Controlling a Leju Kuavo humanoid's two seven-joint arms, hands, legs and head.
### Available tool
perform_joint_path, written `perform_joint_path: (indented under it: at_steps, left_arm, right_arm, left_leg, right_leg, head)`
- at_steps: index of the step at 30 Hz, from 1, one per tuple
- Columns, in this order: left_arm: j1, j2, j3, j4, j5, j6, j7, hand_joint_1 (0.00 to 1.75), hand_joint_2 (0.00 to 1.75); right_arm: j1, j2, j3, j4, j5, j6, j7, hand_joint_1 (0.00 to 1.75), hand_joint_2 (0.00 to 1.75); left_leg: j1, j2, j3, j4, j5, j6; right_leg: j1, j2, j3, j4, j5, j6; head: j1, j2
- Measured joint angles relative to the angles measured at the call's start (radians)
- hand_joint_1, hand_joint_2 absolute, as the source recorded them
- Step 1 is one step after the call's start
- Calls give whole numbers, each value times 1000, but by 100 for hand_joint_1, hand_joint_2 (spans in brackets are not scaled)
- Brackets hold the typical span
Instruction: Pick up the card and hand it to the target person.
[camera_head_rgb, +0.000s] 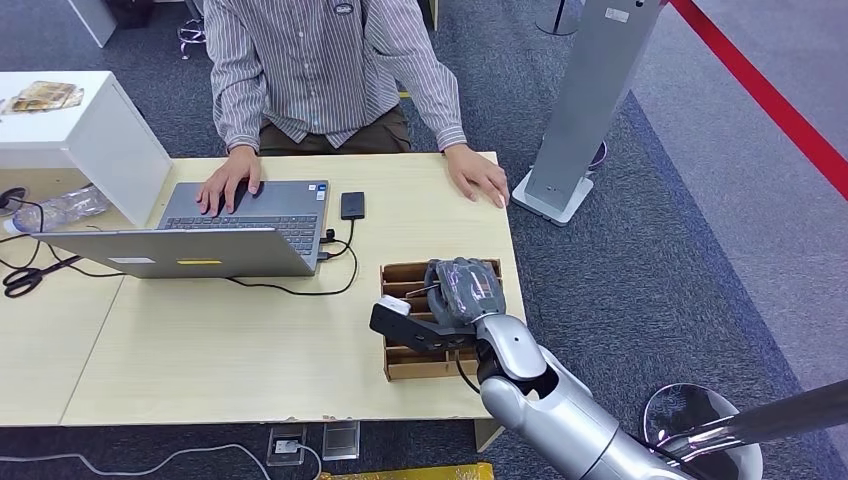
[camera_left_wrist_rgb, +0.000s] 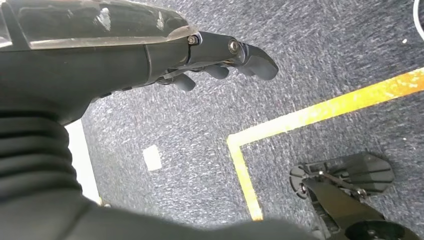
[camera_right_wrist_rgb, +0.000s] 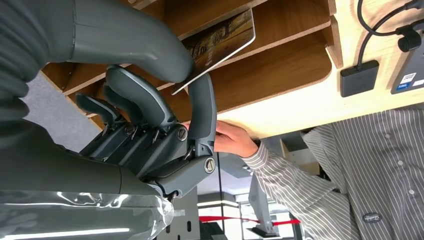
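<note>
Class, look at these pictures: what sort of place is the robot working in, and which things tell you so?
Probably an office or reception desk: a person in a striped shirt sits typing at a laptop on a wooden desk, with grey carpet underfoot.

**Desk surroundings, off-task items**

You have an open laptop (camera_head_rgb: 235, 228) at 10 o'clock on the wooden table (camera_head_rgb: 220, 340). A small black drive (camera_head_rgb: 352, 205) lies just beside it at 11. Scissors (camera_head_rgb: 22, 280) sit at 9, a white cabinet (camera_head_rgb: 75, 125) behind them.
</note>
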Motion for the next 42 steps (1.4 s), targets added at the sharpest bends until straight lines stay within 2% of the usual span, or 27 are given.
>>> perform_joint_path:
  at_steps: [10, 26, 34, 42]
  left_arm:
    - [3, 0, 0, 0, 1, 13, 4, 0, 175]
    - [11, 5, 0, 0, 20, 23, 10, 0, 175]
    - [10, 4, 0, 0, 9, 20, 8, 0, 175]
    - [-5, 3, -3, 0, -16, 10, 24, 0, 175]
  right_arm:
    - [-18, -14, -30, -52, -98, 26, 4, 175, 175]
    - [-92, -118, -110, -321, -127, 50, 127, 175, 175]
    - [-121, -127, -129, -355, -135, -50, 72, 175, 175]
    - [-183, -102, -132, -226, -41, -191, 33, 175, 175]
  left_leg:
    - [0, 0, 0, 0, 0, 0]
    - [0, 0, 0, 0, 0, 0]
    - [0, 0, 0, 0, 0, 0]
    - [0, 0, -1, 0, 0, 0]
  right_leg:
    - [0, 0, 0, 0, 0, 0]
    - [0, 0, 0, 0, 0, 0]
    - [0, 0, 0, 0, 0, 0]
    - [0, 0, 0, 0, 0, 0]
  head:
    - [0, 0]
    - [0, 0]
    - [-1, 0]
    - [0, 0]
